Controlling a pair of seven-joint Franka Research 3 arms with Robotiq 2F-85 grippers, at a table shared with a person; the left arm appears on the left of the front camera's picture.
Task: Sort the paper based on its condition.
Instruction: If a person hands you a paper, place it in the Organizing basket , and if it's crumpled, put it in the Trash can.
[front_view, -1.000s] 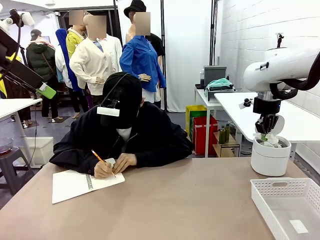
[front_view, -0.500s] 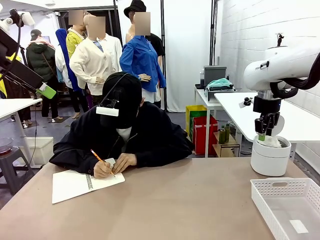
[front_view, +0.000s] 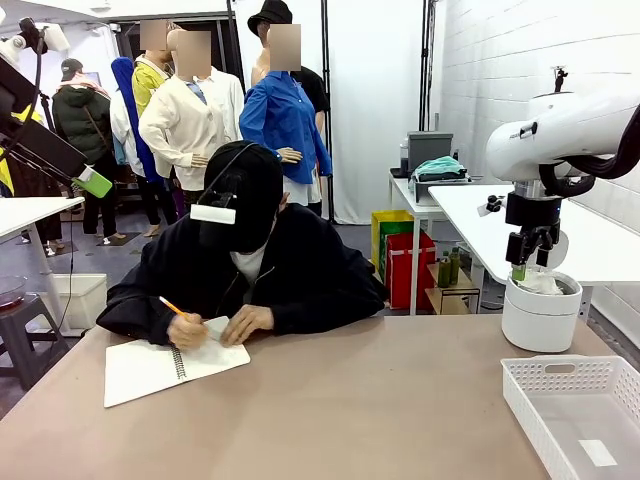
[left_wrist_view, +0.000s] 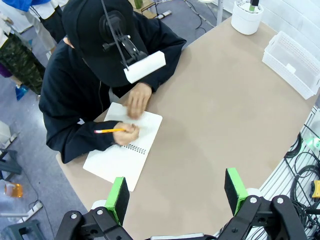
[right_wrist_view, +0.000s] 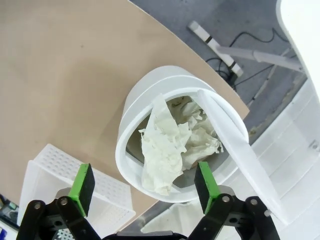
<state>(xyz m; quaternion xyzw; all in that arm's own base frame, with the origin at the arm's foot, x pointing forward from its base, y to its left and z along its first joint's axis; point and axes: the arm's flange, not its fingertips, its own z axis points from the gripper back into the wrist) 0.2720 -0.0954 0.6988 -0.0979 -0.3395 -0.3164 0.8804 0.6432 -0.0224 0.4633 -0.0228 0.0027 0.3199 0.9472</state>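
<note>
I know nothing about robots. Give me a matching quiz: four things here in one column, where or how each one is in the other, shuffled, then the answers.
Things:
1. crumpled paper
2. pencil
3. spiral notebook
4. right gripper

Places or states:
A. open, above the white round bin
B. in the person's hand
C. inside the white round bin
D. lying open on the table

Pairs: 1-C, 2-B, 3-D, 4-A

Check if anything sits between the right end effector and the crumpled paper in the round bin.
Nothing visible does. The right end effector hangs open directly over the crumpled paper, which lies in the white round bin. The bin's mouth is uncovered beneath it, its lid flap tilted to one side.
</note>
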